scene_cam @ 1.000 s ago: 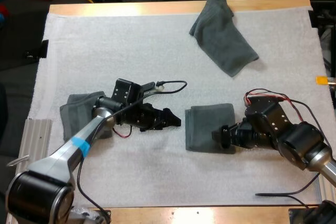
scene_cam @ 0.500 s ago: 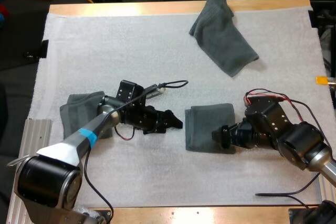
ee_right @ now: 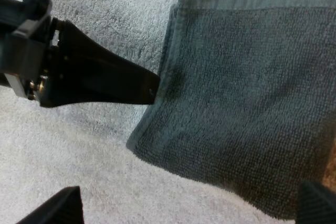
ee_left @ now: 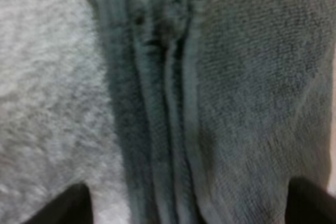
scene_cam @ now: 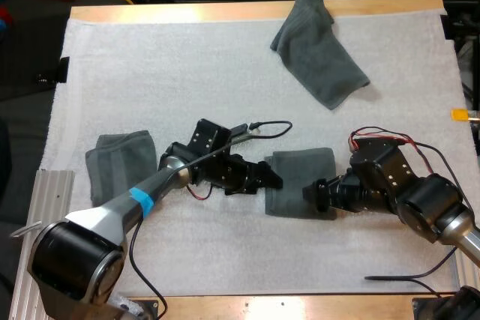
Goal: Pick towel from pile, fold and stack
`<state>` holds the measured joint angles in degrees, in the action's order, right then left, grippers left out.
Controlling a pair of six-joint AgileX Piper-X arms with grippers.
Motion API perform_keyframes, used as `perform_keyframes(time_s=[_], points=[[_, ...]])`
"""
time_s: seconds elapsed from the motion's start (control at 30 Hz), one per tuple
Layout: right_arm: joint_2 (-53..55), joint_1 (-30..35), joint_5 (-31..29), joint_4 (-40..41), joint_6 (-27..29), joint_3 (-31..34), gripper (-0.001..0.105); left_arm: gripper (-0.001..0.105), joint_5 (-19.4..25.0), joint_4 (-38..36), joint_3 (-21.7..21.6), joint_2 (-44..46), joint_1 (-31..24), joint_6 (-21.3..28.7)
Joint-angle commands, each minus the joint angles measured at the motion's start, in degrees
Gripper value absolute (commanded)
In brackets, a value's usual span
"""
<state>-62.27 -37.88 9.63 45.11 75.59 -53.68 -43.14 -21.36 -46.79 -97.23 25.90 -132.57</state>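
Observation:
A folded dark grey-green towel (scene_cam: 298, 177) lies flat on the mat's middle right. My left gripper (scene_cam: 272, 178) is at its left edge, open, fingers apart on either side of the layered folded edge (ee_left: 168, 108). My right gripper (scene_cam: 312, 193) hovers well above the towel's right half, open, with the towel (ee_right: 247, 93) spread ahead of its fingers. The left gripper's black finger (ee_right: 113, 80) touches that towel's edge. A second folded towel (scene_cam: 120, 162) rests at the mat's left. A crumpled towel (scene_cam: 319, 50) lies at the far right.
The white mat (scene_cam: 187, 65) covers the wooden table. A ribbed metal rail (scene_cam: 45, 200) runs along the near left edge. Bare mat stretches across the far left and along the front.
My left gripper has slid rightward from beside the left folded towel to the left edge of the middle towel. The right arm and all towels have stayed put.

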Motion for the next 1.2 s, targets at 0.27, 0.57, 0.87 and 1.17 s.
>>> perform_keyframes(time_s=[0.27,0.57,0.87,1.17], points=[[0.25,0.06,0.02,0.61,-0.81,-0.35,0.078,0.072,-0.35,-1.31,-4.37,-3.17,1.73,-3.89],[0.25,0.06,0.02,0.61,-0.81,-0.35,0.078,0.072,-6.98,-1.12,-7.14,-5.47,4.14,-5.41],[0.25,0.06,0.02,0.61,-0.81,-0.35,0.078,0.070,-6.55,-1.12,-9.17,-6.74,7.27,-6.06],[0.25,0.06,0.02,0.61,-0.81,-0.35,0.078,0.020,-5.41,-1.12,-9.16,-6.74,7.27,-6.06]])
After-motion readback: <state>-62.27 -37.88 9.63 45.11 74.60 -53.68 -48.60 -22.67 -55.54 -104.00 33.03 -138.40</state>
